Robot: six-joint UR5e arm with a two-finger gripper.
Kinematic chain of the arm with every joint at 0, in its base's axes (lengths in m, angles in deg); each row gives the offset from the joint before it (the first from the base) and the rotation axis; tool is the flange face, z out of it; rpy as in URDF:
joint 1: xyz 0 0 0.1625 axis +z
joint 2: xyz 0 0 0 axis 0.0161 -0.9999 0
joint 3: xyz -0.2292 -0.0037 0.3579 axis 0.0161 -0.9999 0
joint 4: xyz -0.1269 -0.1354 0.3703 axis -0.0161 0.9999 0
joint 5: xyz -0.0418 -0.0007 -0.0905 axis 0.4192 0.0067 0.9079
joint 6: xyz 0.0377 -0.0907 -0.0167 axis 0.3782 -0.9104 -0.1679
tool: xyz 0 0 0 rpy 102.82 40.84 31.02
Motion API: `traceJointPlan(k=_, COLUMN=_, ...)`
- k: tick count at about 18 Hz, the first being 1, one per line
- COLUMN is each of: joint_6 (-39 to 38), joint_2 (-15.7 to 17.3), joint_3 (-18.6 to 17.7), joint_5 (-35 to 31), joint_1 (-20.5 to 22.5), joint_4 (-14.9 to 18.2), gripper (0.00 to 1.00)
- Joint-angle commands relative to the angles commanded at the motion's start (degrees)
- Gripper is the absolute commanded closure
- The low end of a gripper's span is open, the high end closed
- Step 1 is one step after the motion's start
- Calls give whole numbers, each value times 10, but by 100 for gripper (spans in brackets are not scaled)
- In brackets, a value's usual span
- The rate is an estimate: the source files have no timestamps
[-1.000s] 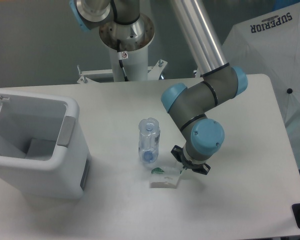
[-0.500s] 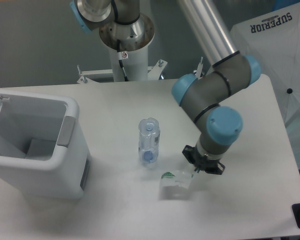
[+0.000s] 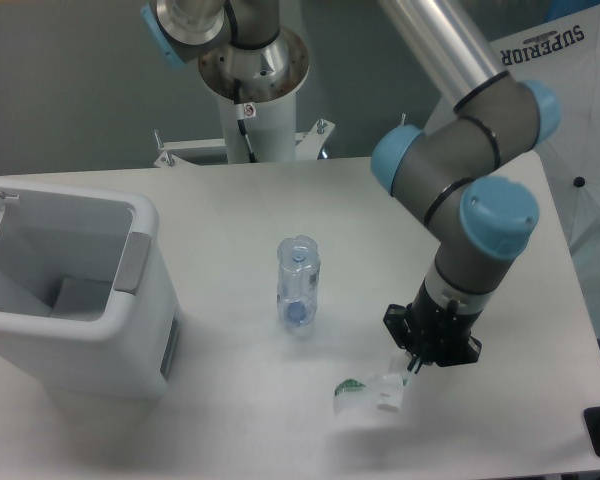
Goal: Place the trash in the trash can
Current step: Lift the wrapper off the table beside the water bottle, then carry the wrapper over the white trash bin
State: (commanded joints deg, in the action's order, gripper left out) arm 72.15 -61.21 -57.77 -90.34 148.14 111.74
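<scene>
Trash (image 3: 368,394), a thin, crumpled clear wrapper with a white label and green mark, was held pinched at its right edge by the gripper (image 3: 412,368), near the table's (image 3: 230,200) front right. Left of it a clear ribbed plastic bottle (image 3: 298,281) with a blue cap was seen. Far left, the boxy white trash can (image 3: 75,295) was seen with its top open.

White table (image 3: 230,210): trash can (image 3: 70,300), bottle (image 3: 298,283).
</scene>
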Motion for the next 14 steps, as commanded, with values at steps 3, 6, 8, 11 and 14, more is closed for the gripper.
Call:
traceJointPlan(k=3, joint_6=-21, joint_2=43, joint_3=-2, joint_5=56, joint_1=0, joint_4=-1, gripper=100)
traceJointPlan(k=6, joint_6=-43, joint_2=67, joint_3=-2, joint_5=102, joint_1=-5, joint_4=-2, gripper=100)
traceJointPlan(k=8, joint_6=-50, joint_2=82, joint_3=-3, joint_5=123, joint_1=-12, joint_4=-2, gripper=100)
traceJointPlan(k=11, joint_6=-60, joint_2=101, joint_3=-7, joint_5=143, joint_1=-41, joint_4=-2, gripper=100)
traceJointPlan(k=14, joint_6=-64, joint_2=129, joint_3=-22, joint_5=162, joint_1=-77, joint_4=-2, gripper=100)
